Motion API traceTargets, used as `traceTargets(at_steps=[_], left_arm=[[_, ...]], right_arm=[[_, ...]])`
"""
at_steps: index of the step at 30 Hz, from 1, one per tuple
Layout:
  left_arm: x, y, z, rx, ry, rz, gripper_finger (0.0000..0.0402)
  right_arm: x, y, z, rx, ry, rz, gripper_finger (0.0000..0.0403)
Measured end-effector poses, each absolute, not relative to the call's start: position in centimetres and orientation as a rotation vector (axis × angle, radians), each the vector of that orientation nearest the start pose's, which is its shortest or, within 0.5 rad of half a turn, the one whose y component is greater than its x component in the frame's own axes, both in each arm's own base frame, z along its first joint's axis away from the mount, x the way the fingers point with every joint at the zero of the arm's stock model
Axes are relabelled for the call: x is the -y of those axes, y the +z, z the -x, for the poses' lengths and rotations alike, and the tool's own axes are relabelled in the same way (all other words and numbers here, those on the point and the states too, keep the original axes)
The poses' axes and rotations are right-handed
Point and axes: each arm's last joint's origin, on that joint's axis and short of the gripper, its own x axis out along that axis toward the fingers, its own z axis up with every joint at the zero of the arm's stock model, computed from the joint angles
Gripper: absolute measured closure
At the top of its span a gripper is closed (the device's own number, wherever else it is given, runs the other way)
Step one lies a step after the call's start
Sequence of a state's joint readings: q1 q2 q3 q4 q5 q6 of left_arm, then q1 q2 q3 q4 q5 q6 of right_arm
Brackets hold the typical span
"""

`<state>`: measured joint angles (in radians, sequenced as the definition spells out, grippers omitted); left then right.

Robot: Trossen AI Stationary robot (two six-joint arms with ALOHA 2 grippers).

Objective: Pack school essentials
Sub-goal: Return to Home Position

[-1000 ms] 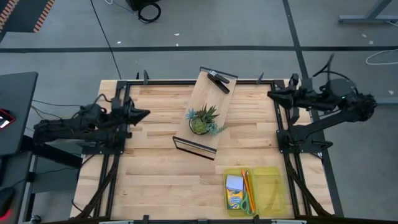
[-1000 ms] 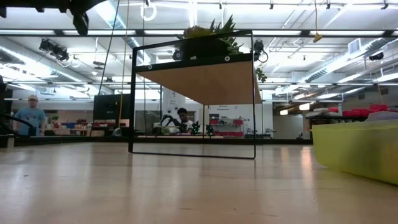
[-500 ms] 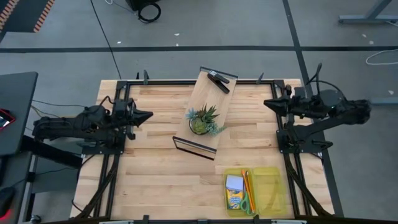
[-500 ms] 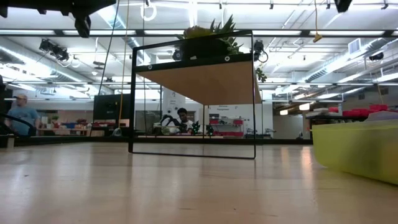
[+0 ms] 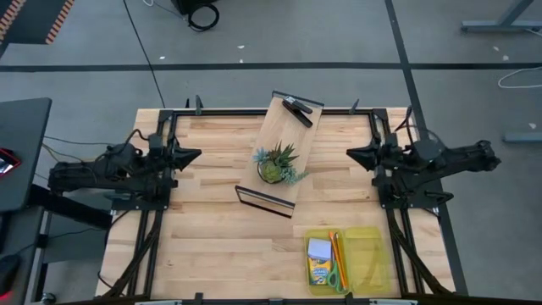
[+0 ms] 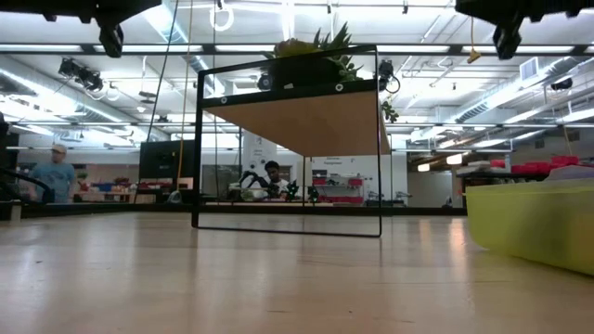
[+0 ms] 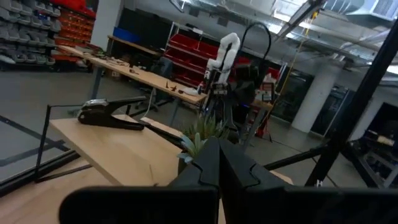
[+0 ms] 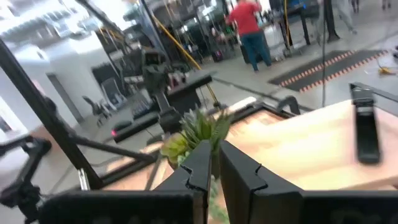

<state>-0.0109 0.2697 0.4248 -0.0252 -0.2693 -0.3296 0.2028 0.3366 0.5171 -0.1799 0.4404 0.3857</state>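
Left jaws: closed, tips pressed together, holding nothing, touching nothing. They sit at the end of the left arm (image 5: 110,174), at the left edge of the high view, pointing toward centre frame above the desk edge.

Right jaws: closed down to a thin slit, empty, no contact. Right arm (image 5: 440,158) mirrors the left at the right edge of the high view, well apart from the packed items.

Task items are all in the translucent yellow plastic box (image 5: 377,263), lower right of the high view:
- small yellow-green crayon box (image 5: 319,273), in the box's left part
- pale blue-white pad (image 5: 319,248), just above the crayons in frame
- thin orange pencils (image 5: 335,246), just right of the pad
- green-handled scissors (image 5: 337,278), beside the crayons

The right part of the box looks bare.

The light wooden plank desk (image 5: 212,237) also carries a black-framed wooden stand (image 5: 284,127), centre frame and tilted. On it are a spiky green potted plant (image 5: 278,163) and a black clip-like object (image 5: 297,110) at its upper end.

Room, low view: open workshop with ceiling strip lights. One person in a blue shirt (image 6: 58,176) stands far left, and another person (image 6: 271,176) shows beneath the stand's top.
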Motion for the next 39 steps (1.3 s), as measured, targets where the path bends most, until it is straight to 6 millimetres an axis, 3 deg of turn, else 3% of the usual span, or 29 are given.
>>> traceTargets(at_steps=[8, 17, 25, 39], left_arm=[[-0.7, 25.7, -10.0, 0.159, 0.234, 0.425, 0.0401], [-0.9, 25.9, -8.6, 0.222, 0.292, 0.400, 0.0401], [-0.9, 25.0, -8.1, 0.156, 0.324, 0.450, 0.0401], [-0.9, 18.0, -10.1, 0.130, 0.333, 0.623, 0.0401]], right_arm=[[-1.1, 24.3, -11.3, 0.122, -0.189, -0.473, 0.0380], [-0.2, 20.7, -11.8, 0.147, -0.205, -0.539, 0.0397], [1.3, 18.3, -11.8, 0.129, -0.185, -0.601, 0.0398], [1.8, 16.4, -11.7, 0.004, -0.170, -0.554, 0.0398]])
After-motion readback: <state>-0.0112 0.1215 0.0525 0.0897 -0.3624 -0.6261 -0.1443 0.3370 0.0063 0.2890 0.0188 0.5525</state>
